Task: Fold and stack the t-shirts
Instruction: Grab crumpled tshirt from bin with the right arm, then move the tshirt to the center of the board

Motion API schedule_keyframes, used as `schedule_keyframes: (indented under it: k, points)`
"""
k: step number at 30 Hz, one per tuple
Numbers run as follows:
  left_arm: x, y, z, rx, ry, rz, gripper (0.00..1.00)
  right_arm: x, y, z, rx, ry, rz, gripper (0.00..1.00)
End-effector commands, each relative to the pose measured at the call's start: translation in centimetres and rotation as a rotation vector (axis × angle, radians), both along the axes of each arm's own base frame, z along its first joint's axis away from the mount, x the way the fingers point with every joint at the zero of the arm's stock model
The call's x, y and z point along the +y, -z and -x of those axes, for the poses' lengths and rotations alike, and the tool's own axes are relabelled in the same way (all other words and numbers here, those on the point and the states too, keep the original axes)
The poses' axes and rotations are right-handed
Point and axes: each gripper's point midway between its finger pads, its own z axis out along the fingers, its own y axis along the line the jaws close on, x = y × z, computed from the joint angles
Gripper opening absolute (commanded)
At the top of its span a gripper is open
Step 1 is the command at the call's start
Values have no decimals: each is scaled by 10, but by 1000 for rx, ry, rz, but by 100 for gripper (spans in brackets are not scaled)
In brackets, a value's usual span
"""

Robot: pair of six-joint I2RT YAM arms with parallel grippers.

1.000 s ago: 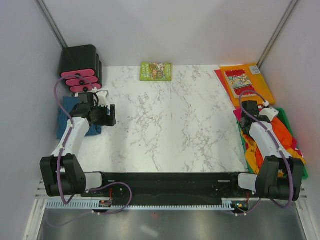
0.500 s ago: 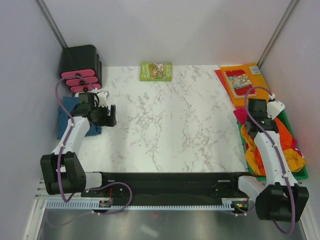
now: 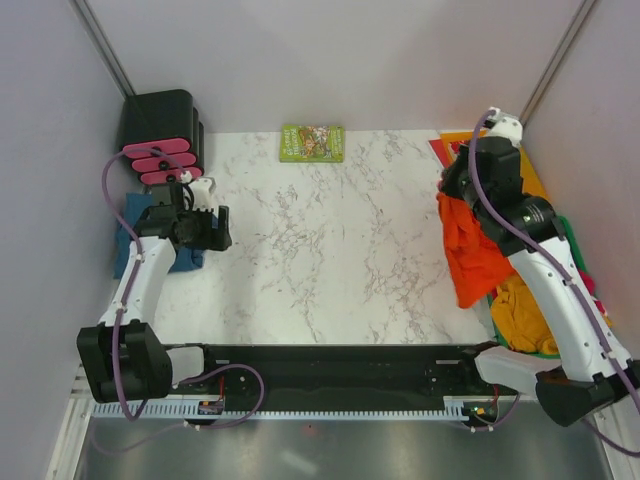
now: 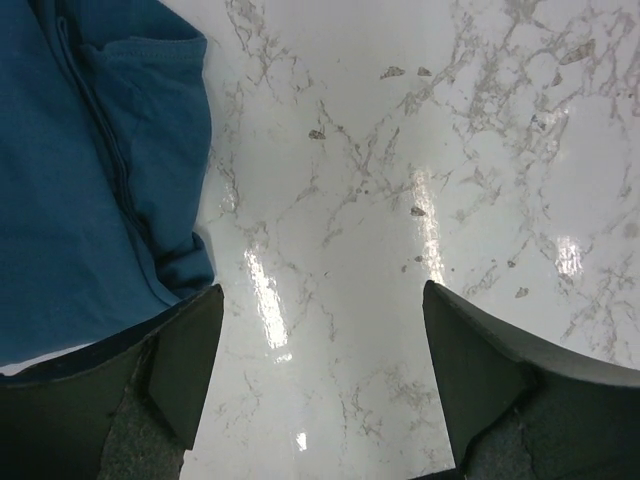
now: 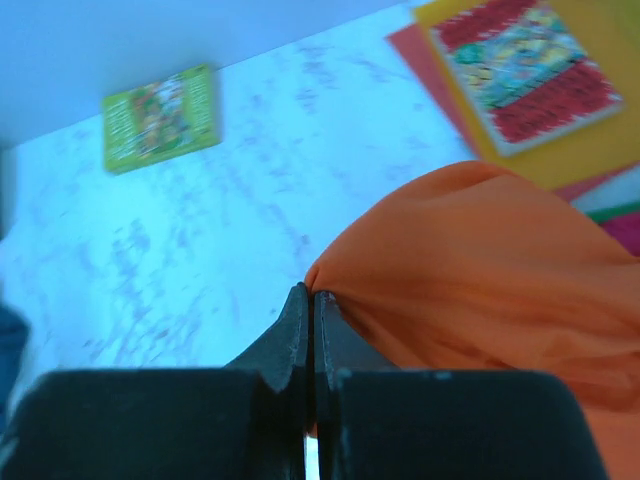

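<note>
My right gripper point(image 3: 447, 190) point(image 5: 312, 295) is shut on a fold of the orange-red t-shirt point(image 3: 470, 250) point(image 5: 480, 290). That shirt hangs from it over the table's right edge, its lower end trailing toward the green bin point(image 3: 575, 240). A mustard-yellow t-shirt point(image 3: 525, 310) lies crumpled in the bin. The teal-blue t-shirt point(image 3: 135, 245) point(image 4: 80, 170) lies at the table's left edge. My left gripper point(image 3: 222, 230) point(image 4: 320, 370) stands open just right of it, over bare marble, with nothing between its fingers.
A black holder with pink parts point(image 3: 162, 135) stands at the back left. A green comic booklet point(image 3: 312, 142) point(image 5: 160, 118) lies at the back middle. An orange folder point(image 5: 590, 150) with a comic book point(image 5: 520, 70) lies at the back right, partly behind my right arm.
The right gripper shut on the orange-red shirt in the bin, then rose and swung back and left, drawing the shirt out. The left arm barely moved.
</note>
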Motion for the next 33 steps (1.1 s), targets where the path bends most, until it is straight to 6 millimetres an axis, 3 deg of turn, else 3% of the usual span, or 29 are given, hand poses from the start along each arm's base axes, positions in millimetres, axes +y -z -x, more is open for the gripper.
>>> schedule_keyframes:
  k: [1,2,3,4,5,6,7,8,9,12,13,14,15,16,17,18,19,21,22,24,25,30,31,32,33]
  points:
    - [-10,-59,-6,-122,10,57,87,81,-63,-12,-113,-249,7,0]
    - [-11,-65,-6,-132,10,63,87,94,-97,-10,-172,-286,-4,0]
    - [-13,-73,-6,-149,14,76,87,122,-108,-4,-188,-361,1,0]
    - [-14,-85,-7,-173,15,81,87,146,-102,-17,-162,-385,30,0]
    - [-15,-95,-5,-200,16,84,87,158,-144,-10,-242,-424,19,0]
    - [-17,-102,-4,-213,20,91,87,176,-155,-8,-262,-460,19,0]
    - [-18,-111,-4,-233,24,90,87,216,-143,-12,-234,-521,43,0]
    - [-17,-118,-1,-253,20,89,87,223,-174,-2,-298,-543,18,0]
    - [-17,-124,0,-269,18,84,87,247,-166,-3,-282,-581,25,0]
    - [-13,-126,7,-277,4,61,88,257,-148,-3,-249,-581,33,0]
    - [-12,-125,10,-273,4,53,88,263,-112,-9,-184,-581,74,0]
    - [-9,-126,14,-281,-5,35,88,263,-95,-9,-154,-577,81,0]
    - [-7,-121,16,-274,-11,25,88,256,-90,-3,-148,-572,74,0]
    - [-6,-119,19,-273,-12,17,88,259,-48,-4,-79,-581,110,0]
    - [-4,-118,22,-278,-16,6,88,258,-33,0,-52,-592,116,0]
    - [-4,-111,24,-264,-19,6,88,251,-29,5,-54,-579,93,0]
    - [-4,-107,25,-256,-20,5,88,246,15,10,28,-576,134,0]
    - [-4,-96,27,-230,-29,10,88,231,36,18,61,-539,140,0]
    - [-3,-92,28,-220,-35,13,88,219,69,23,122,-516,183,0]
    - [-5,-81,28,-193,-44,29,89,200,89,26,155,-455,219,0]
    - [-5,-78,28,-184,-46,34,89,190,108,30,193,-429,252,0]
    - [-6,-68,27,-180,-23,25,90,137,142,26,267,-276,272,0]
    - [-5,-67,26,-177,-17,18,90,131,143,24,274,-259,265,7]
    - [-6,-64,26,-169,-11,19,90,125,146,22,283,-248,265,28]
    - [-6,-61,27,-161,-5,18,91,125,146,22,288,-254,267,36]
